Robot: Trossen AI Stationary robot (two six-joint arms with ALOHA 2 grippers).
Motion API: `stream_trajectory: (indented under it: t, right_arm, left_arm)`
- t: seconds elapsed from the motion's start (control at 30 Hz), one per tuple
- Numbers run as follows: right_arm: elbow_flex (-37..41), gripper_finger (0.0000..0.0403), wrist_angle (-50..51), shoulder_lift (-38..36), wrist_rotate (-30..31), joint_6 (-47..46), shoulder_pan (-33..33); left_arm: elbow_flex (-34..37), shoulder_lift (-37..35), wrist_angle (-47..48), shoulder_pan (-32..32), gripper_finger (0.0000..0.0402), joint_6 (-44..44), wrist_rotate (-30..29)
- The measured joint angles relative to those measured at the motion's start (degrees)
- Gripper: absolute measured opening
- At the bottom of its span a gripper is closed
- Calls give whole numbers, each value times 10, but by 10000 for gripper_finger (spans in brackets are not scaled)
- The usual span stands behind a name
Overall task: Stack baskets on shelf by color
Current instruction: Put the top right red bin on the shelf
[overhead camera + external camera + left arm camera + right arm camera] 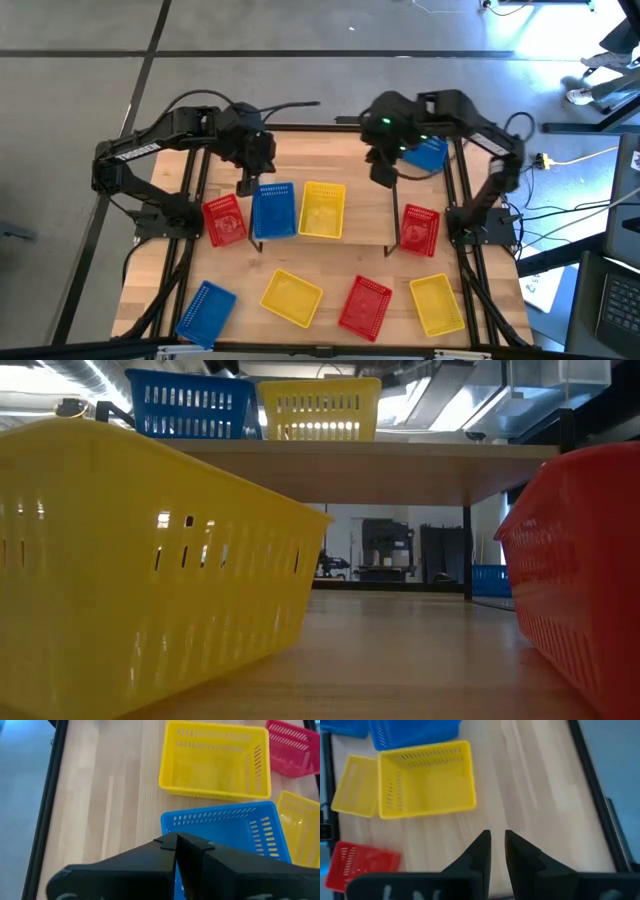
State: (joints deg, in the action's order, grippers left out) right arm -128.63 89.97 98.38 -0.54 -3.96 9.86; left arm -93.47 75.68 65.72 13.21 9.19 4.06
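Showing right fingers [497, 851] narrowly parted, empty; left fingers [176, 845] closed, above blue basket [225, 827]

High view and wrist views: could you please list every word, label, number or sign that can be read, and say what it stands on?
No text can be read in full.
White lettering on the left arm: too small to read.
White marks on the body of the right tool: cut off by the picture's edge, unreadable.
Faint marks on the body of the left tool: also cut off, unreadable.
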Motion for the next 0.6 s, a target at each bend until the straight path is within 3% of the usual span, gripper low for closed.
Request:
stream_trajectory:
  t: [0.17,0.43,0.6]
  right_arm:
    - [124,51,0,-103,21,-64,-17]
    - [393,51,2,-288,24,-157,-26]
    - [531,51,1,-359,24,-227,-24]
  left_arm:
    - [0,0,-31,-4,0,-9,1]
    - [0,0,-111,-13,0,-25,1]
    - [0,0,-139,-14,0,-45,1]
